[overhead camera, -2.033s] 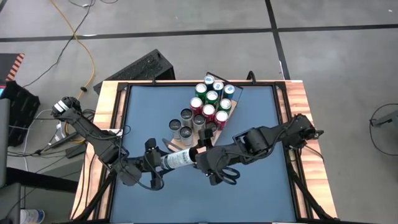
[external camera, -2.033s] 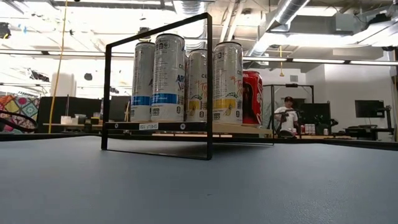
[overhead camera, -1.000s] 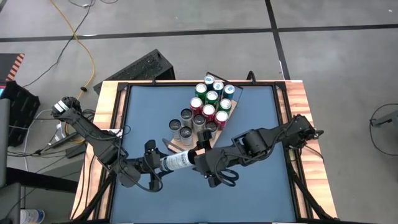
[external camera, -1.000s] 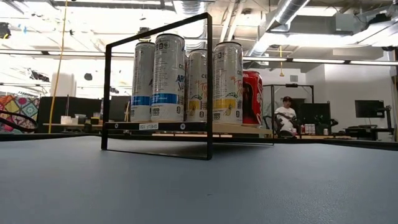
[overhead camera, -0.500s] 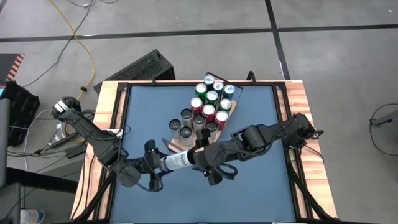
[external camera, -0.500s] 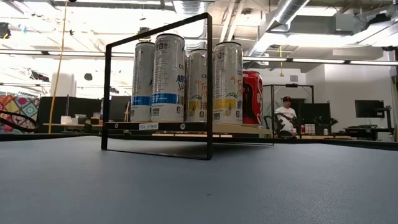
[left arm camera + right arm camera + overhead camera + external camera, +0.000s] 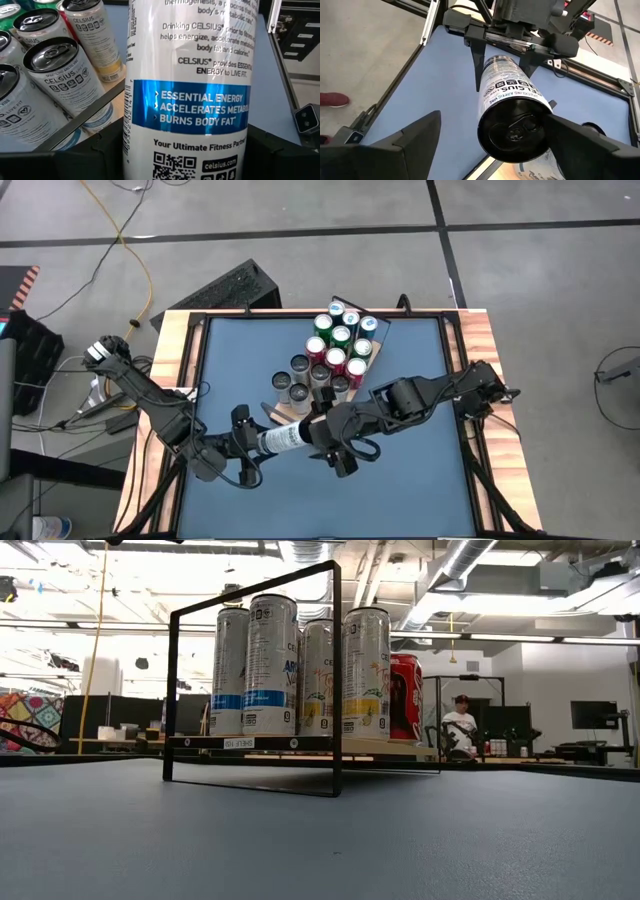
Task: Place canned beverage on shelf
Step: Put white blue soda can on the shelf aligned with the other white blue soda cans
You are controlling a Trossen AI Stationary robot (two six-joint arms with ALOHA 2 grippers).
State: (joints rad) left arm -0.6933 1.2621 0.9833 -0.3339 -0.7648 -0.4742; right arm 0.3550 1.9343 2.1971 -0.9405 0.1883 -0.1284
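Left gripper (image 7: 252, 446): fingers (image 7: 476, 60) clamped on the white-and-blue can (image 7: 285, 438), held lying sideways just off the shelf's (image 7: 285, 412) near end.
Right gripper (image 7: 330, 442): spread wide around the can's top end, pads (image 7: 410, 137) clear of it.
Shelf: crowded with upright cans (image 7: 340, 335); board mostly covered.
Hidden: both grippers out of the low view; can base cut off in the left wrist view.

Read on the can (image 7: 190, 95) clamped in the left pincer (image 7: 187, 150): "ESSENTIAL ENERGY", "ACCELERATES METABO…", "BURNS BODY FAT", "Your Ultimate Fitness Partn…", "celsius.com", "Drinking CELSIUS". Read "CELSIUS" on the shelf cans (image 7: 55, 70) beside that pincer. Read "CELSIUS SPARKLING ARCTIC VIBE" near the can's rim, between the right pincer's (image 7: 492, 137) fingers.
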